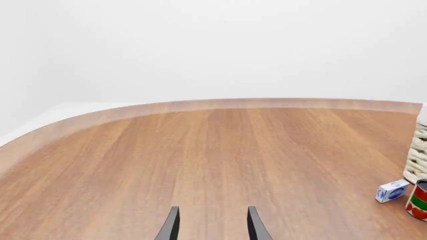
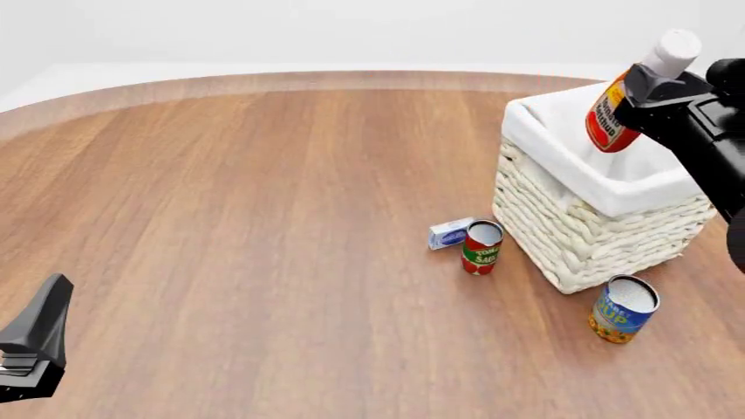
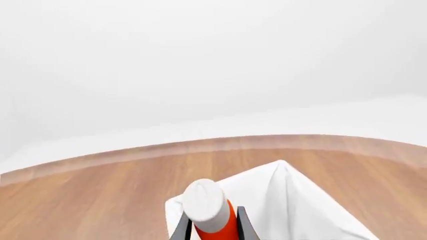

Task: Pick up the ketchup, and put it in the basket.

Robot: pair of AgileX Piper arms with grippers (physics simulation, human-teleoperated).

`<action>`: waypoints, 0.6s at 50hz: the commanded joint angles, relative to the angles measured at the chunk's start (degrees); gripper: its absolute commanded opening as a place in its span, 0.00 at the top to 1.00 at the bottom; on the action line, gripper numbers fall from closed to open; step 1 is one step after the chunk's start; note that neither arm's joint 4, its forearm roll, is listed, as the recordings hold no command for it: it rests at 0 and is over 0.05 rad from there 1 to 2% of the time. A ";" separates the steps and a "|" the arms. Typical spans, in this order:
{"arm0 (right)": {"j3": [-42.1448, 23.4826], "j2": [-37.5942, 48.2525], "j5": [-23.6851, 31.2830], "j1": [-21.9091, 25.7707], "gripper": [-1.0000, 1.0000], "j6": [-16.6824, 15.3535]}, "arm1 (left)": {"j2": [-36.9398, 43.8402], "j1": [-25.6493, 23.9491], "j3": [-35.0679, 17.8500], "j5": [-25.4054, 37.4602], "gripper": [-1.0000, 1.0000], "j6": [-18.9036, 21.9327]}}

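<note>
Right gripper (image 2: 647, 94) clamps the ketchup (image 2: 613, 112) (lower body hidden) over the basket (image 2: 582, 231); left gripper (image 1: 212, 225) gapes, empty.

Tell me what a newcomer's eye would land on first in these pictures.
First, the ketchup bottle, red with a white cap, held tilted in the right end effector above the open top of the wicker basket at the table's right side. Next, the small things on the wood beside the basket: a red-and-green can, a little blue-and-white box and a blue-and-yellow can. The left end effector hangs open over bare wood, far to the left.
</note>
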 commanded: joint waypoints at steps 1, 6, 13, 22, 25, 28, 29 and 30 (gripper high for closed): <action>-1.85 2.73 1.23 -0.30 1.00 -0.56 | 0.00 0.00 0.00 0.00 0.00 0.00; -2.49 3.22 2.28 -0.68 1.00 -1.39 | 0.00 0.00 0.00 0.00 0.00 0.00; -2.98 3.51 3.53 -1.56 1.00 -2.10 | 0.00 0.00 0.00 0.00 0.00 0.00; -5.83 6.19 7.53 -0.89 1.00 -1.22 | 0.00 0.00 0.00 0.00 0.00 0.00; -6.08 6.48 8.15 -1.24 1.00 -1.42 | 0.00 0.00 0.00 0.00 0.00 0.00; -6.73 7.24 8.84 -1.19 1.00 -1.33 | 0.00 0.00 0.00 0.00 0.00 0.00; -6.89 7.36 9.12 -1.35 1.00 -1.46 | 0.00 0.00 0.00 0.00 0.00 0.00; -6.88 7.33 9.25 -1.58 1.00 -1.60 | 0.00 0.00 0.00 0.00 0.00 0.00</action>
